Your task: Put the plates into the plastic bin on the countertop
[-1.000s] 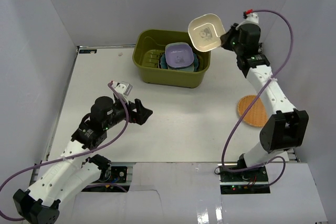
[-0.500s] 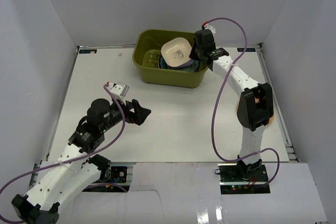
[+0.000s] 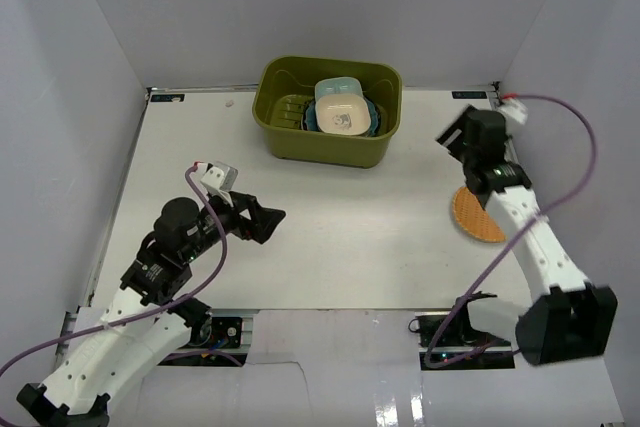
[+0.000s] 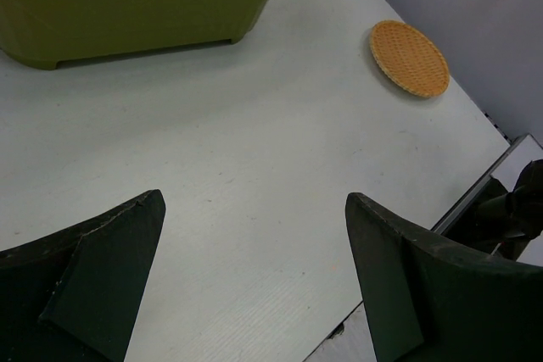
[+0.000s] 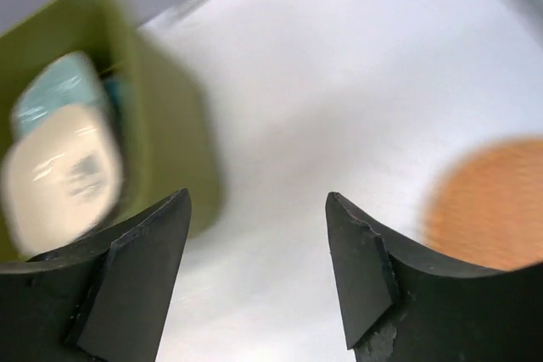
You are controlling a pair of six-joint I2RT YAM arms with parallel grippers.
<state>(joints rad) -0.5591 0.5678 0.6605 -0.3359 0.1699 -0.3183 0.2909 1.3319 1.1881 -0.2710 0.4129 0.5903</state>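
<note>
White desk (image 3: 330,217), white walls. Olive plastic bin (image 3: 320,147) at far edge holds stacked plates, cream square (image 3: 343,113) topmost. Orange woven-look plate (image 3: 478,214): flat on desk, near right hand (image 3: 455,137). Probably light, rigid and low-lipped; pinch the rim. Right hand and left hand (image 3: 262,222): spread, empty.
</note>
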